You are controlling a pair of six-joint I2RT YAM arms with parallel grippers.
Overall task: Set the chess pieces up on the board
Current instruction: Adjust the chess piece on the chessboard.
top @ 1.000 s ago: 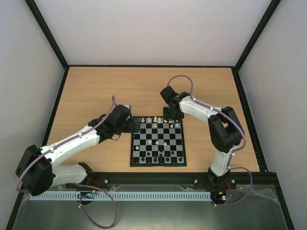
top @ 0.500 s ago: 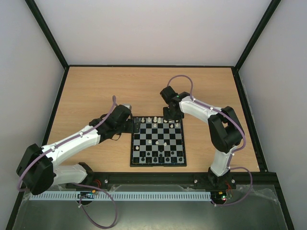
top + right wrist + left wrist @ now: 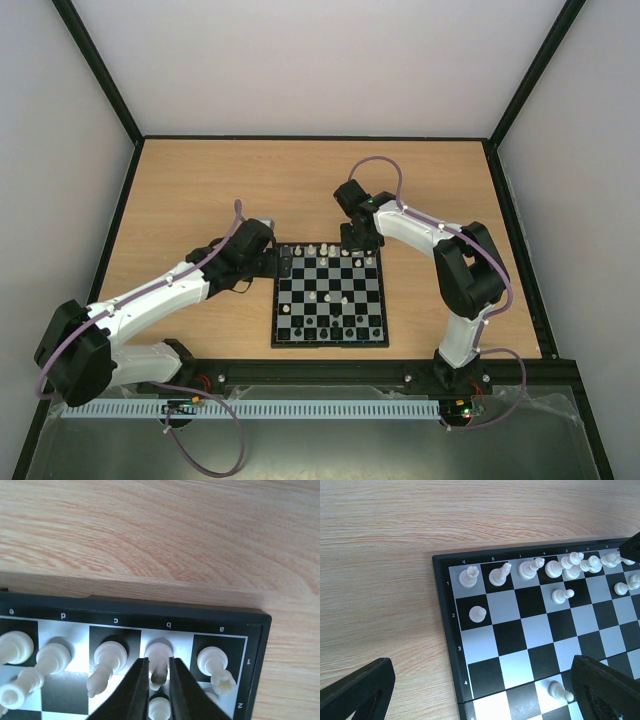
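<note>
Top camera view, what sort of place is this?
Probably a robot lab work cell: a wooden table boxed in by plain white walls on a black frame, with a left arm and right arm bolted at its near edge, and a chessboard.

The chequered board [image 3: 510, 637] is lying flat, cream-white pieces [image 3: 527, 570] standing along its far rows, a few mid-board, black pieces [image 3: 330, 330] lining the near rows.
</note>
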